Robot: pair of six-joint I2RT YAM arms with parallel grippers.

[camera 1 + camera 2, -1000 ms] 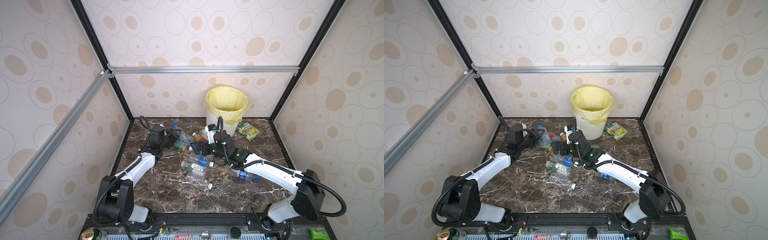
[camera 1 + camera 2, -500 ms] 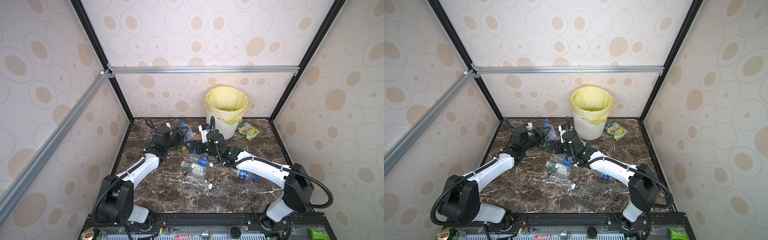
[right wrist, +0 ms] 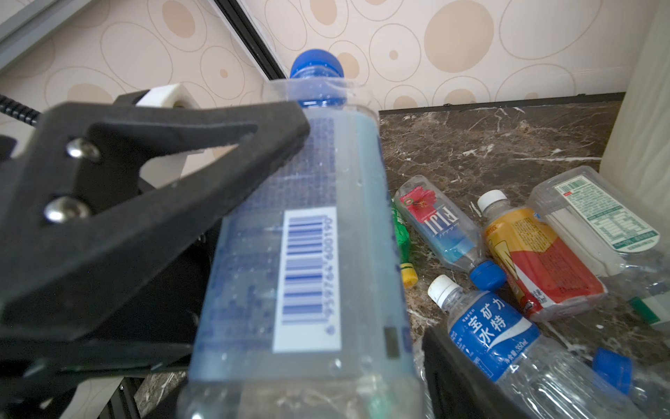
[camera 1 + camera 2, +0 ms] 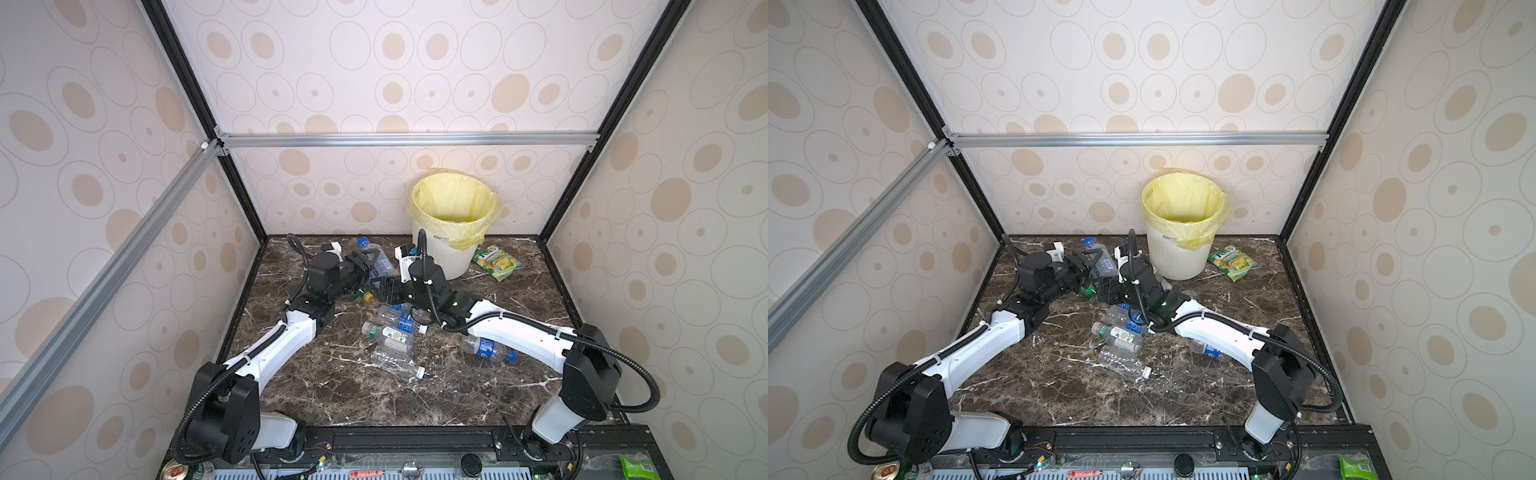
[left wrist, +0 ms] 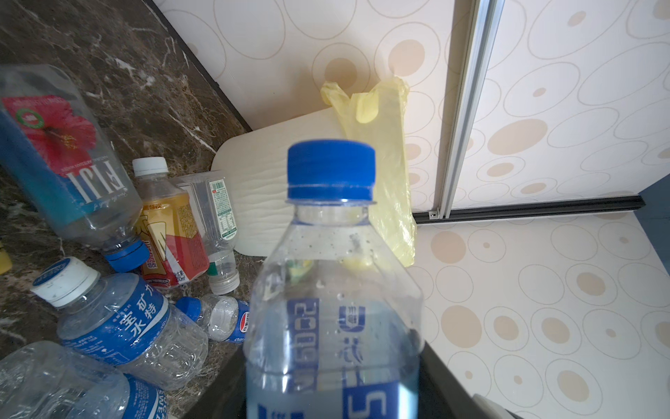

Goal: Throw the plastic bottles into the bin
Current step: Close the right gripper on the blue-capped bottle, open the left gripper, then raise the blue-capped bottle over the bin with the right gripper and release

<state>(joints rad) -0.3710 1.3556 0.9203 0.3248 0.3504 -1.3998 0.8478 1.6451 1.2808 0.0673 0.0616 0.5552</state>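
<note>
**Raised, Not Yet Dropped**

Up front, leaves loose bottles (image 4: 392,332) strewn on the counter (image 4: 332,395). Further in, keeps the left hand (image 4: 368,264) clamped on a blue-capped bottle (image 5: 331,290), held aloft. Brings the right hand (image 4: 381,291) alongside, narrowing; grip impossible to tell. Behind, leaves the bin (image 4: 453,259) awaiting the drop.
</note>
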